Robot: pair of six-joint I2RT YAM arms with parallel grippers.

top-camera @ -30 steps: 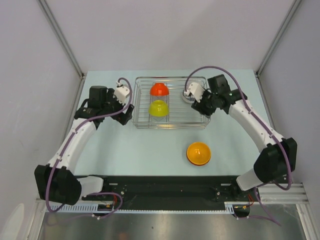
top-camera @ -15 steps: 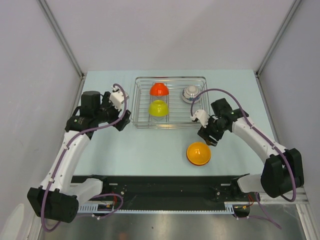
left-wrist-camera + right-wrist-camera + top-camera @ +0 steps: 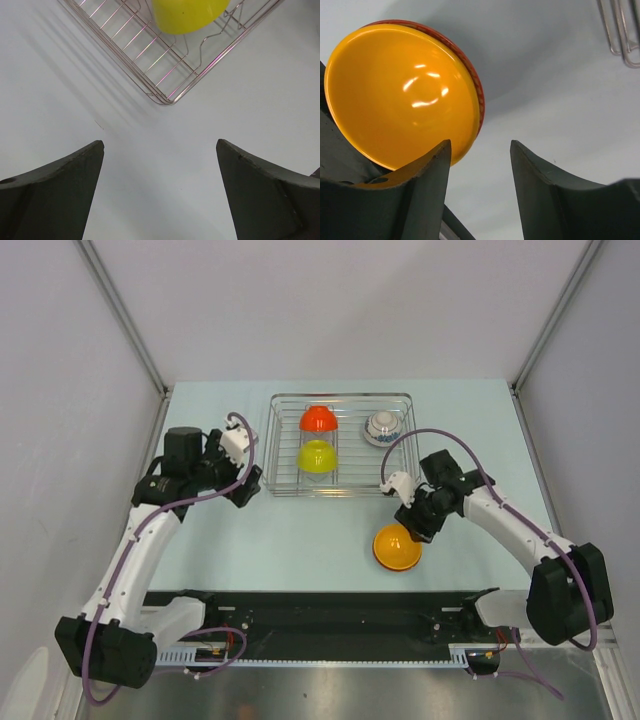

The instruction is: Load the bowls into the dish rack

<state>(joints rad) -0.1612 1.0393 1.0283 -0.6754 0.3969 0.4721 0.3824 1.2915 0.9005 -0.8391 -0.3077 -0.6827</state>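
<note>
Right jaws, seemingly above orange bowl (image 3: 395, 550)

Each arm (left arm (image 3: 135, 550), right arm (image 3: 510, 525)) has white link shells, black joint housings and a purple cable looping alongside. A white block caps each wrist. The left gripper (image 3: 159, 144) and right gripper (image 3: 480, 145) have dark, matte, wedge-shaped fingers.

On my feed I see a pale blue-green counter (image 3: 300, 530) boxed in by plain grey-lilac panels: a back wall (image 3: 340, 310), a left wall (image 3: 60, 390) and a right wall (image 3: 600, 420); a slim aluminium left post (image 3: 120, 315) and right post (image 3: 560, 315) mark the back corners; the light is soft and even; a black rail (image 3: 340, 615) runs along the near edge, with a brushed metal strip (image 3: 350, 690) below it.
</note>
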